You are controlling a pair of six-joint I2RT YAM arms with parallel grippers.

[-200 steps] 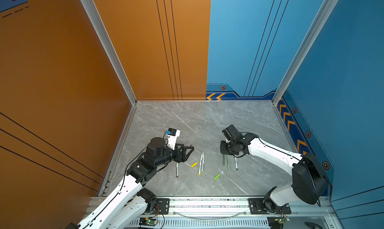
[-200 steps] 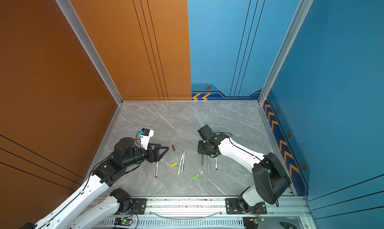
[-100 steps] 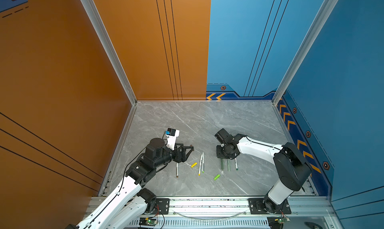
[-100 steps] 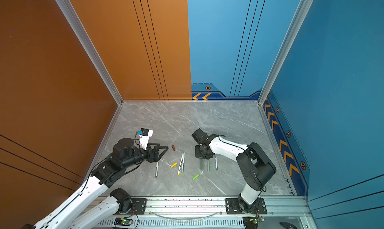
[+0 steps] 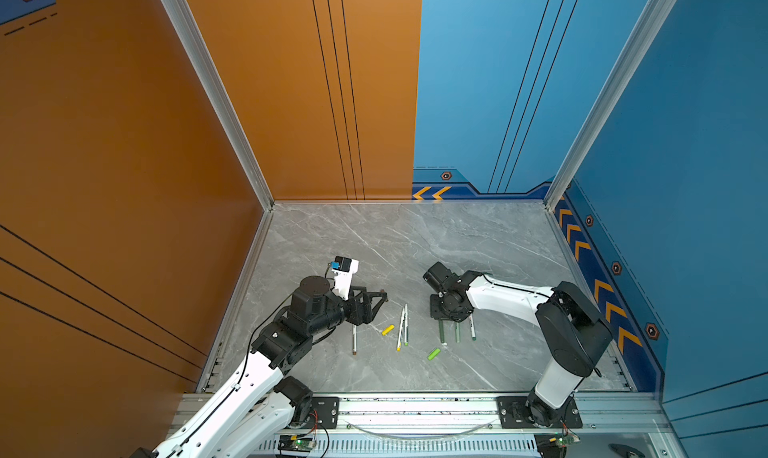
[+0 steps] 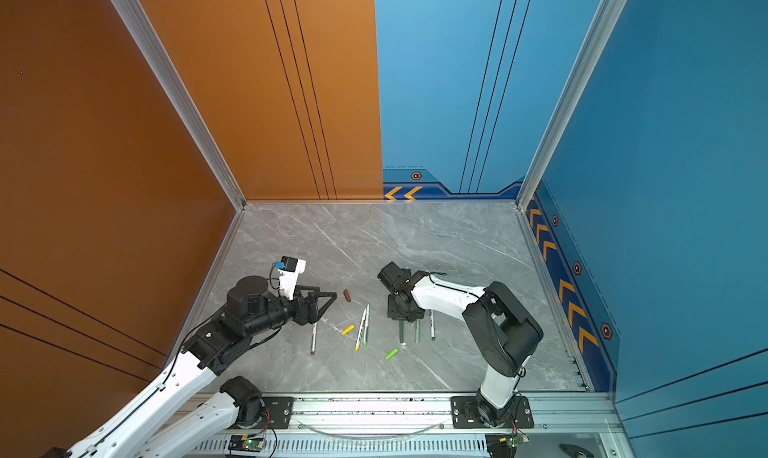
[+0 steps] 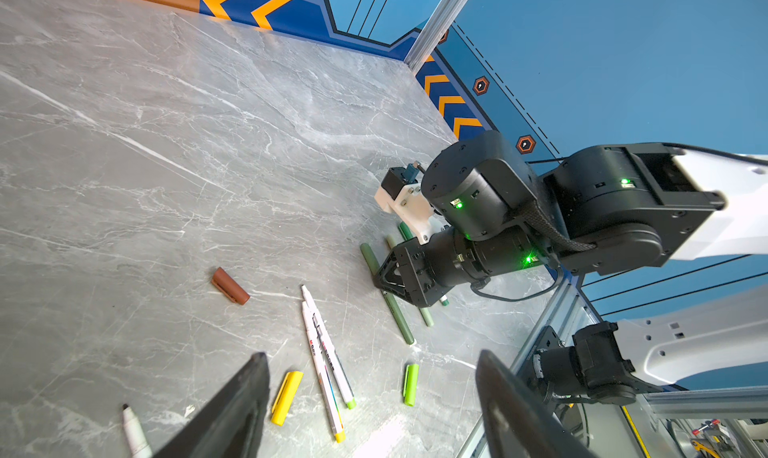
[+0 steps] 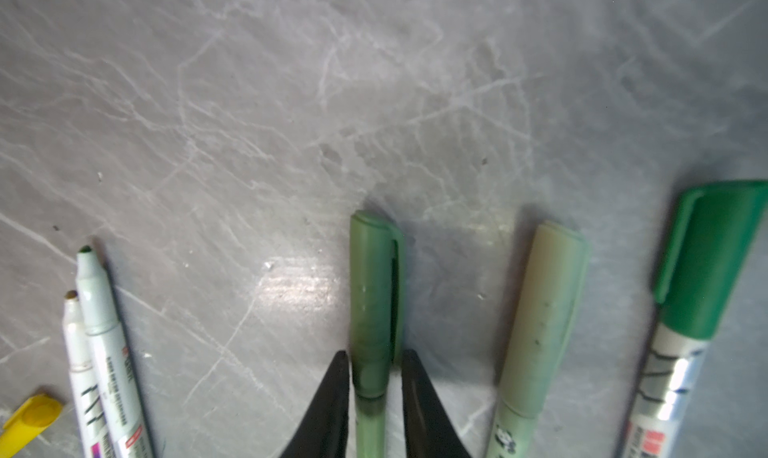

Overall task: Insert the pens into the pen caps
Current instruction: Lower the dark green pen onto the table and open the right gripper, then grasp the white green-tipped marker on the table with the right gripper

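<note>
My right gripper (image 8: 372, 354) is low over the table, its jaws slightly open on either side of the capped dark olive pen (image 8: 372, 302), which lies flat. Beside it lie a capped pale sage pen (image 8: 544, 318) and a white pen with a green cap (image 8: 706, 260). Two uncapped white pens (image 5: 402, 327) lie side by side near a loose yellow cap (image 5: 387, 330) and a lime cap (image 5: 434, 354). A brown cap (image 6: 347, 295) and a brown-ended pen (image 5: 354, 339) lie near my left gripper (image 7: 370, 355), which hangs wide open and empty above the table.
The grey marble table (image 5: 415, 243) is walled in orange on the left and blue at the back and right. A metal rail (image 5: 415, 410) with the arm bases runs along the front edge. The right arm's elbow (image 5: 569, 331) stands tall by the front right.
The right gripper has shifted slightly left and nearer, its elbow folding in, and its jaws have parted a little from the dark olive pen. The left arm has stayed still.
</note>
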